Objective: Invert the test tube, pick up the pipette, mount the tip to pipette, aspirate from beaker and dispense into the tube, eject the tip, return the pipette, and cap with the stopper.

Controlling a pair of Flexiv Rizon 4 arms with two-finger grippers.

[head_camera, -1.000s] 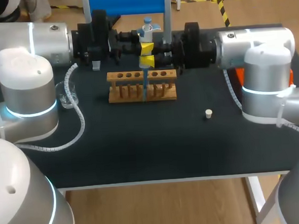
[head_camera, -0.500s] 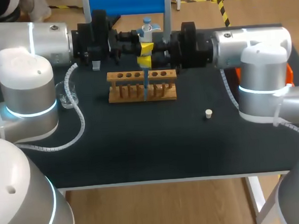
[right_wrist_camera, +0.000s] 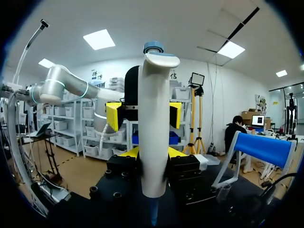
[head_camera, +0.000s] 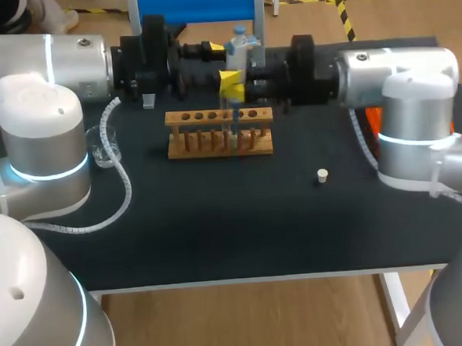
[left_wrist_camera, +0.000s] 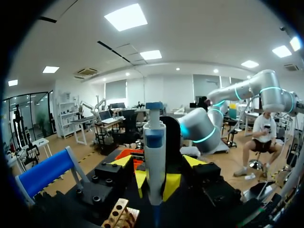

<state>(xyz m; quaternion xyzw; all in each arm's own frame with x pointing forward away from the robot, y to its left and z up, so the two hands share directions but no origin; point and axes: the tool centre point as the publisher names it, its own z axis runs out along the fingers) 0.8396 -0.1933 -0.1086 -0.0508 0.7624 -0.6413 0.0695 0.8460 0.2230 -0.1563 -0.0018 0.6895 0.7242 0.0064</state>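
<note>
Nearest on the black surface (head_camera: 219, 229), a small white stopper (head_camera: 322, 175) lies alone. Behind it is the wooden test-tube rack (head_camera: 220, 142), with a clear glass beaker (head_camera: 102, 145) off to its left. Above the rack, right gripper (head_camera: 231, 83) clamps the upright white blue-capped pipette (head_camera: 238, 51). Left gripper (left_wrist_camera: 157, 162) is spread wide around it, not touching.

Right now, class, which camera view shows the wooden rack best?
The head view: the whole rack shows from above, holes included. The left wrist view catches only one end of it, below the jaws; the right wrist view shows none of it.
</note>
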